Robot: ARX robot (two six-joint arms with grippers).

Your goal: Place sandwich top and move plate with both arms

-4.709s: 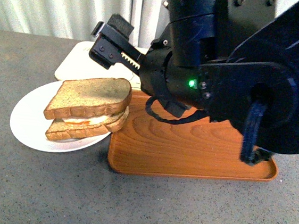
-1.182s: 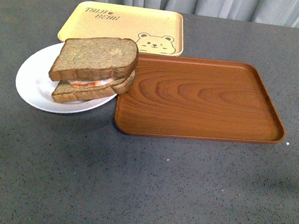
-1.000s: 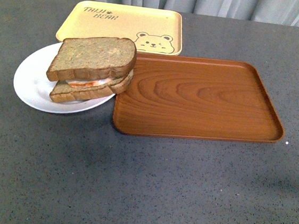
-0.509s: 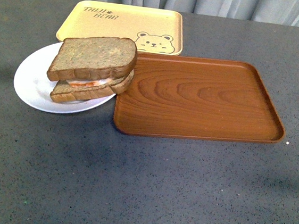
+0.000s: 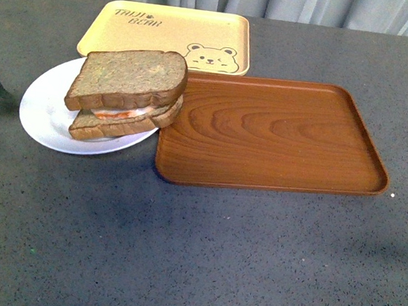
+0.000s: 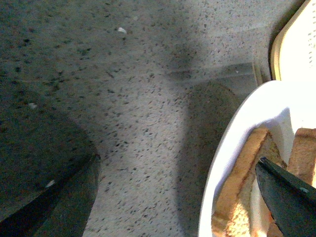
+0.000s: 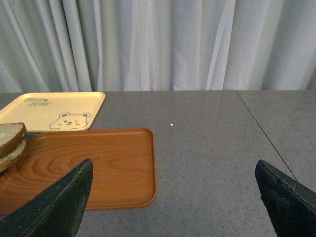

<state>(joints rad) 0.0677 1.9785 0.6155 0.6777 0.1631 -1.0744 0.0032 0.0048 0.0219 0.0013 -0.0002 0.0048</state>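
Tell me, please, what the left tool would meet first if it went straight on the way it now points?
Most likely the grey table, close beside the white plate: the left tool points down at its bare surface, one finger over the sandwich. Depth is unclear.

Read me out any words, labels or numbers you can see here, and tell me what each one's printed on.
"TAIJI BEAR", first word unsure: on the pale yellow rectangular tray, near its bear-face drawing.
Same print in the right wrist view: too blurred to read.
No other text visible.
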